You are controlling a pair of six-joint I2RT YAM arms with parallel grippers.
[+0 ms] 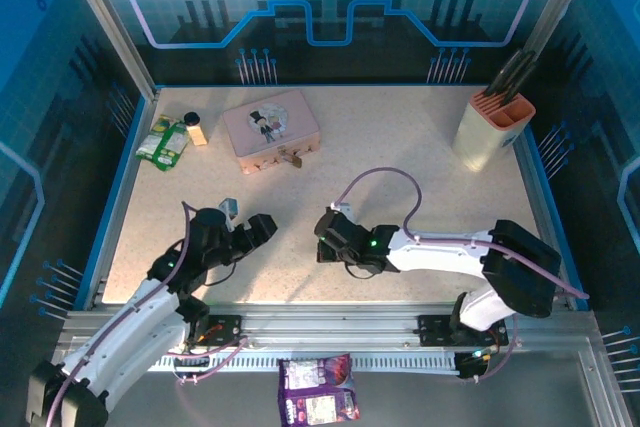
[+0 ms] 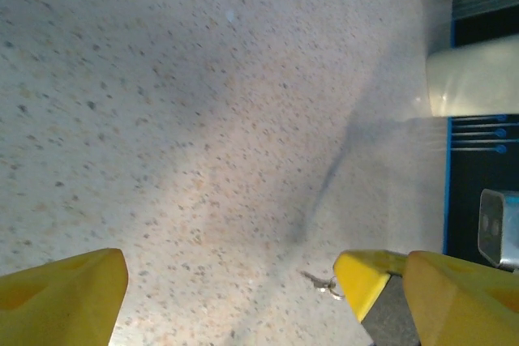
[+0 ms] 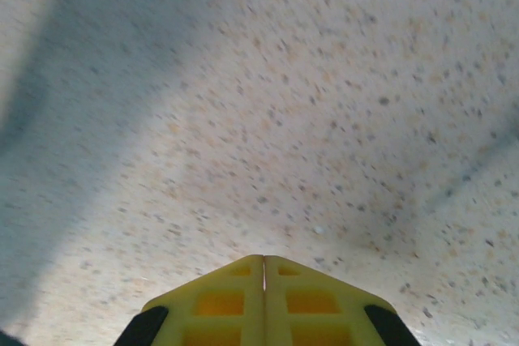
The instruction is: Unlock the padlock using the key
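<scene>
The tiny silver key [image 2: 319, 281] is held above the speckled table, its small ring at the tip of my right gripper's fingers. My left gripper [image 2: 231, 285] stands open and wide, low over the table, with nothing between its fingers. In the top view the left gripper [image 1: 262, 229] and right gripper [image 1: 325, 237] face each other near the front middle. The right gripper [image 3: 263, 262] is shut with the key in its fingertips. The brass padlock [image 1: 292, 158] hangs at the front edge of the pink box [image 1: 268, 127], far from both grippers.
A cream knife block [image 1: 493, 130] stands at the back right, and its pale side [image 2: 474, 79] is in the left wrist view. Green snack packets [image 1: 165, 142] and a small bottle [image 1: 194, 130] lie back left. A purple packet [image 1: 318, 390] sits below the front rail.
</scene>
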